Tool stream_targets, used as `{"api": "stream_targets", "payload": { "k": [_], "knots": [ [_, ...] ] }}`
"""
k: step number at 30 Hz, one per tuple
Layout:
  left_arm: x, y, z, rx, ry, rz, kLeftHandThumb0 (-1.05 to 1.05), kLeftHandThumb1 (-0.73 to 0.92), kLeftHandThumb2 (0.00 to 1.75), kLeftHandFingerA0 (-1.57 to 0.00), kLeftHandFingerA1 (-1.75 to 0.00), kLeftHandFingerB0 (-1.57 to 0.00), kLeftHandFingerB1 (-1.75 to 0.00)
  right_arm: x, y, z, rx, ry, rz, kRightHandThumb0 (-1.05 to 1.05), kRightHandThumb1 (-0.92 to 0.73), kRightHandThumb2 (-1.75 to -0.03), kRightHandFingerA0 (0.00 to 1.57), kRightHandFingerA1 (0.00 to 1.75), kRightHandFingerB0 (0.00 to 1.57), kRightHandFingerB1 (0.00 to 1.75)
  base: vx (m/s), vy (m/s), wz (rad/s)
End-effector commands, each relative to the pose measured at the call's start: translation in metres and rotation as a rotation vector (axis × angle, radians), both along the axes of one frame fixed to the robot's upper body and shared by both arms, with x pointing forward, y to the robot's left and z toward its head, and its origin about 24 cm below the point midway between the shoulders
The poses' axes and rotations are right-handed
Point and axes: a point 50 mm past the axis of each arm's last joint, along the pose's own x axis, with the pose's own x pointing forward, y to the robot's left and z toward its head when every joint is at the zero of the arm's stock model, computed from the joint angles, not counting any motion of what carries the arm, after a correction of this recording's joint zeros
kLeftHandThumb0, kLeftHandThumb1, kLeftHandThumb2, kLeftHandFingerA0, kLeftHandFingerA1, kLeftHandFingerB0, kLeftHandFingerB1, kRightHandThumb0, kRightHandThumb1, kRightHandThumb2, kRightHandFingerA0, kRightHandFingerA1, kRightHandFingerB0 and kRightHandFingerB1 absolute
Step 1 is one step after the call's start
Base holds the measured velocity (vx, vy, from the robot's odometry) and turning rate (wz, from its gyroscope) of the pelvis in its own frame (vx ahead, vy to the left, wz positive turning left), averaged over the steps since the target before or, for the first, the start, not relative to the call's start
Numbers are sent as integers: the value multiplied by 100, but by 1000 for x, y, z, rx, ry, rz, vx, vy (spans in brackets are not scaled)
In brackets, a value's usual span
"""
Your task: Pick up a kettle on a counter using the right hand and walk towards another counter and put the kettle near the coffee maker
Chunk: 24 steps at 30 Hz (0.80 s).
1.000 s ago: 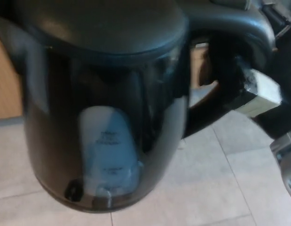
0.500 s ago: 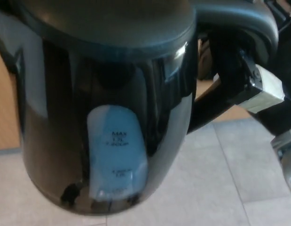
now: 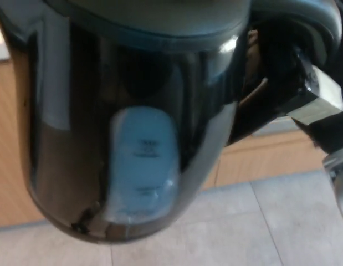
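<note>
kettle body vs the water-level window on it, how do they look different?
The kettle body is dark and glossy, mirroring the surroundings; the water-level window is pale blue and matte. The body fills most of the view, while the window is one small rounded panel low on its side. The window carries faint printed marks, too blurred to read; the body shows none. Both curve with the same wall, carried above the tiled floor by the right hand.
</note>
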Motion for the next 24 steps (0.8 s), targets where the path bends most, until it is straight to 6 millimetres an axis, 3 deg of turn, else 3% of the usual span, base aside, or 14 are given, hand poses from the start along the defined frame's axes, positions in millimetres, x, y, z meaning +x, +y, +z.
{"api": "stream_targets", "payload": {
  "k": [1, 6, 9, 11, 15, 24],
  "knots": [
    [-4, 4, 3, 25, -23, 9, -6, 46, 118, -157, -146, -138, -135, -4, -1, 14, 97, -79, 16, -24, -55, -125, 98, 175, 77, 157, 387, 294, 2],
    [-2, 4, 3, 16, -31, 14, -9, 40, 124, -156, -150, -135, -142, -3, -2, 15, 107, -68, 5, -23, -54, -126, 99, 175, 79, 154, 312, 122, 4],
    [-1, 4, 3, 25, -29, 6, -7, 45, 118, -157, -146, -138, -135, -3, -3, 15, 110, -69, 10, -23, -55, -124, 98, 175, 80, 154, 343, -17, 10],
    [-1, 4, 3, 25, -32, 4, -8, 41, 121, -157, -150, -133, -143, -3, -3, 15, 104, -74, 7, -24, -56, -123, 98, 175, 79, 153, 333, -107, 23],
    [-2, 3, 3, 13, -29, 12, -8, 44, 115, -157, -144, -138, -134, -3, -4, 15, 107, -74, 3, -22, -55, -125, 99, 175, 80, 154, 407, -94, 17],
    [-3, 5, 2, 3, -26, 21, -7, 44, 116, -157, -144, -138, -133, -3, -5, 14, 116, -75, 8, -23, -57, -122, 98, 175, 79, 154, 367, -37, -13]
  ]
}}
